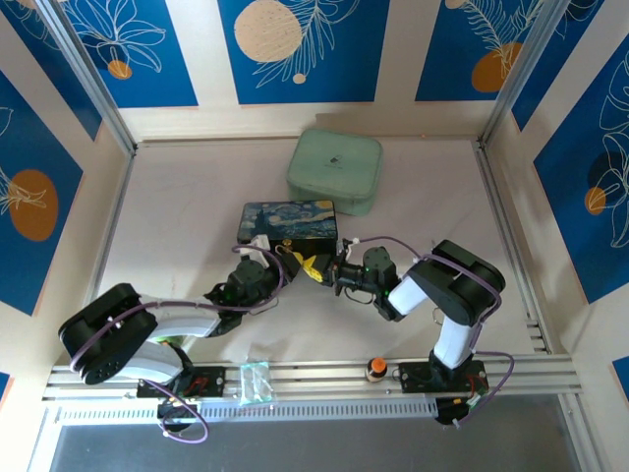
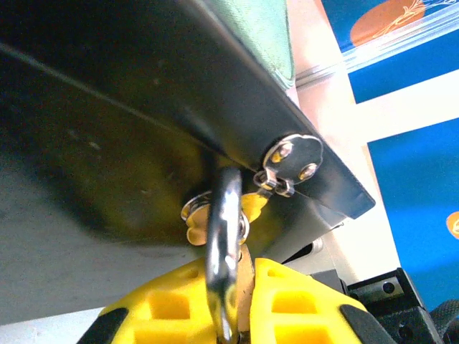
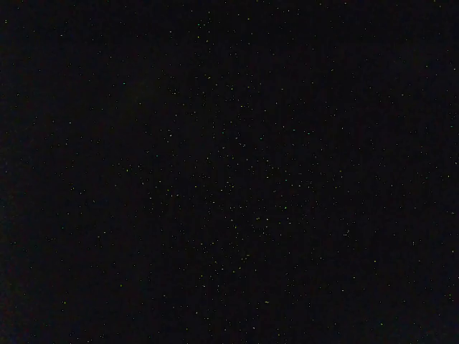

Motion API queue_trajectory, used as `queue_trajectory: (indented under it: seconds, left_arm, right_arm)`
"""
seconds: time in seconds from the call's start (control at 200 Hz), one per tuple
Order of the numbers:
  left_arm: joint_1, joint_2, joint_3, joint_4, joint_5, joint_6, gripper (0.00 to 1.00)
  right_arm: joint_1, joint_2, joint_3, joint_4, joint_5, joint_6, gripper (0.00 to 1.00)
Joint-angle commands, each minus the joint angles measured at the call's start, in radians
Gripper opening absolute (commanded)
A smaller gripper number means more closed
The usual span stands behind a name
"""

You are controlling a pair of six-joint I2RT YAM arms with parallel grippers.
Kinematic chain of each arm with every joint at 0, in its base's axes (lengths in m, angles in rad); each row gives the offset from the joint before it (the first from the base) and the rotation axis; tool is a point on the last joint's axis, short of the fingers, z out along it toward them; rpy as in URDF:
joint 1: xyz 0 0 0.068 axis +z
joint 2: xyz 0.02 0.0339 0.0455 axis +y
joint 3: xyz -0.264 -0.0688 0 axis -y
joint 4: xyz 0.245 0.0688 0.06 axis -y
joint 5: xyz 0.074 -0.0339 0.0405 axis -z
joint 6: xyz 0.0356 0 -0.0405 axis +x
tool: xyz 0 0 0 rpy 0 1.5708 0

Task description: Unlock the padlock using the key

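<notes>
We log left gripper [image 2: 233,287] clamped on the padlock [image 2: 224,215] at six o'clock of the box [image 1: 288,221], right gripper [image 1: 322,272] shut at its four o'clock, contents untellable; a misaligned key could jam, or twist the padlock from our grip.

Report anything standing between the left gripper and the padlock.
Nothing visible stands between them: the left gripper is closed on the padlock, gripping its brass body, which hangs at the latch of the dark box.
</notes>
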Motion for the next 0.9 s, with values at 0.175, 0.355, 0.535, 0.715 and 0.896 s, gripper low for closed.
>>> queue_trajectory:
  seconds: [0.175,0.355,0.535,0.715,0.896]
  left_arm:
    - [-0.078,-0.008,0.027,0.117,0.200,-0.035,0.00]
    - [-0.075,-0.030,0.030,0.055,0.177,-0.028,0.00]
    - [-0.070,-0.048,0.035,0.005,0.153,-0.030,0.00]
    - [-0.061,-0.070,0.031,-0.047,0.137,-0.022,0.00]
    - [-0.058,-0.090,0.039,-0.098,0.126,-0.019,0.00]
  right_arm:
    - [0.036,0.021,0.033,0.050,0.078,-0.054,0.00]
    - [0.018,0.041,-0.016,0.050,0.081,-0.057,0.30]
    - [0.008,-0.017,-0.108,-0.039,0.122,-0.110,0.35]
    - [-0.004,-0.183,-0.157,-0.229,0.143,-0.214,0.37]
    - [-0.026,-0.457,-0.122,-0.665,0.181,-0.373,0.41]
